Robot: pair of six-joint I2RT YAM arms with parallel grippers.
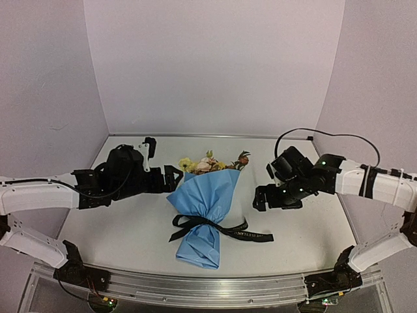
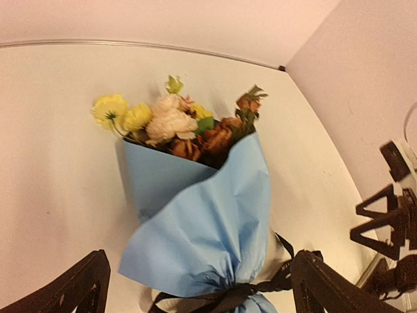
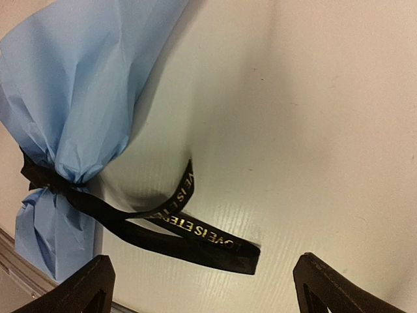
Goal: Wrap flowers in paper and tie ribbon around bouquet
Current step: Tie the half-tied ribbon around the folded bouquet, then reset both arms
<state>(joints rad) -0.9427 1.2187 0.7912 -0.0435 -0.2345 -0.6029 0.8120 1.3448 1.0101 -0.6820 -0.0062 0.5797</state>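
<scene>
**Left claw (image 2: pixel 202 255) and right claw (image 3: pixel 203 259) both released, flanking the tied bouquet (image 1: pixel 204 199)**

Wrapped in a thin light-blue sheet of paper (image 1: pixel 210 192), the bouquet lies flat on the white tabletop (image 1: pixel 124 225) between the two arms. Its wide rim points away from the bases. Yellow, pale pink and rust-orange flowers (image 1: pixel 210 163) with green leaves show above that rim. A narrow black ribbon (image 1: pixel 229 228) with pale lettering is knotted round the pinched waist, and its ends trail to the right on the tabletop. The left claw stands spread wide just beside the cone's left edge and grips nothing. The right claw, equally spread, hangs apart from the ribbon.
</scene>
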